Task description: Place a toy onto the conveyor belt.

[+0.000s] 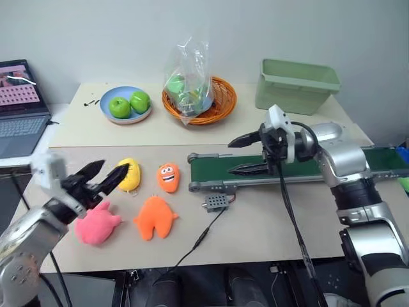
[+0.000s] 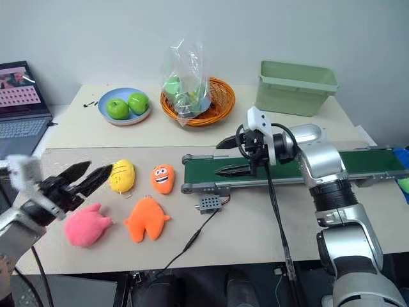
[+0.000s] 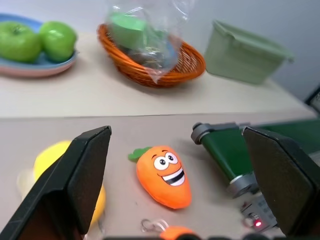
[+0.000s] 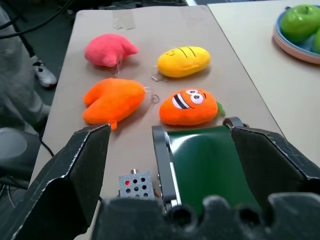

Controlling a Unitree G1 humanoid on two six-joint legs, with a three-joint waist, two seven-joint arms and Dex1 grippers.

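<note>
On the tan tabletop, near its front-left corner, the pink soft plush toy with stubby limbs (image 1: 97, 225) lies flat, held by nothing. Just above it hangs the left gripper (image 1: 105, 176), black fingers spread wide and empty; the tips sit over the gap between the pink toy and the yellow egg-shaped plush (image 1: 130, 174), with no contact visible. Beside the pink toy lies the orange splayed-leg plush (image 1: 154, 217), and beyond that the orange carrot-shaped plush with a grinning face (image 1: 169, 177), close to the belt's left end.

Across the right half of the table runs the long dark-green conveyor belt in its grey metal frame (image 1: 217, 171), its surface bare. The small grey control box (image 1: 215, 203) rests in front of the frame, wired to it. The right gripper (image 1: 246, 155) is positioned over the belt's left portion, fingers parted wide, one above the other, gripping nothing. The lower finger does not touch the belt.
</note>
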